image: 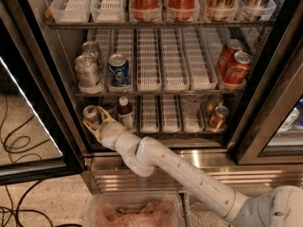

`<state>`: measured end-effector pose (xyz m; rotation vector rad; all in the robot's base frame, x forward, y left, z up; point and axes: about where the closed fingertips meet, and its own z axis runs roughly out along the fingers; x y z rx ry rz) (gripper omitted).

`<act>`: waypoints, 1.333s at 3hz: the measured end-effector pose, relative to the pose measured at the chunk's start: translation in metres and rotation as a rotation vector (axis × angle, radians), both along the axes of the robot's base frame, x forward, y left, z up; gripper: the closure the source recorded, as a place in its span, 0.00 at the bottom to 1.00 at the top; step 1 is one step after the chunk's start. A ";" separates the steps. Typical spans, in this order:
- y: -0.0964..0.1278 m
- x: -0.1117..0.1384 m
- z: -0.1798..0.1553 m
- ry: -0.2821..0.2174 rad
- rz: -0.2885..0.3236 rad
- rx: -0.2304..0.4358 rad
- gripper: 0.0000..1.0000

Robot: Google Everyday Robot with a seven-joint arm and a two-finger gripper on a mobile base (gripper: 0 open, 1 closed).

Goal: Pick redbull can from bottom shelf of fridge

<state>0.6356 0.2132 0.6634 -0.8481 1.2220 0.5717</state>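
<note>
- Fridge (46, 86) interior evenly lit; upper racks brightest, bottom shelf (163, 130) dimmer.
- Claw (97, 122) at bottom shelf's left end, in soft shade, slightly blurred.
- Bright streak on the left glass door (34, 109).
- Steel base (265, 176) gleams.
- Overall soft, grainy.

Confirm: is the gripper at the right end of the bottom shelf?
No, the gripper is at the left end of the bottom shelf, by the redbull can; the bronze-gold cans sit at the right.

The gripper (97, 119), smooth matt cream plastic, sits at the left end of the bottom shelf (165, 115) — white slotted plastic lanes — with its fingers spread beside the shiny metal redbull can (90, 112). The fridge (246, 176) has a base of ribbed, gleaming steel.
</note>
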 end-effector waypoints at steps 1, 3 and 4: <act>0.002 -0.003 0.009 -0.029 -0.007 -0.018 1.00; 0.000 -0.009 0.017 -0.053 -0.029 -0.023 1.00; -0.009 -0.012 0.020 -0.052 -0.039 -0.029 1.00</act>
